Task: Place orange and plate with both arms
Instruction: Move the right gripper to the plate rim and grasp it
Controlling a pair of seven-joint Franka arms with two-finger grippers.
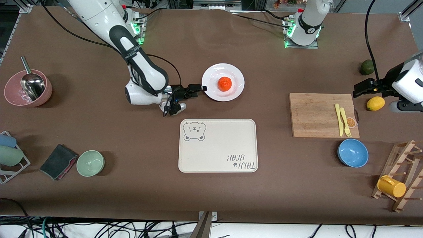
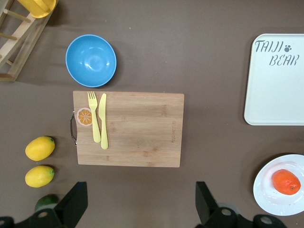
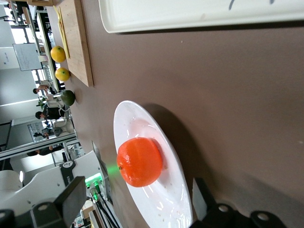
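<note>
on the plate (image 1: 211, 72) sits the orange (image 1: 224, 84); right hand (image 1: 202, 88) open at its rim, left hand (image 2: 137, 206) open.

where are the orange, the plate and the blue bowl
orange (image 1: 225, 84), front view, middle of the fruit
plate (image 1: 211, 72), front view, bare rim
blue bowl (image 1: 353, 152), front view, inside of the bowl

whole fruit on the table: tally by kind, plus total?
Orange: 1
Lemons: 2
Green avocado-like fruit: 1
Total: 4
</note>
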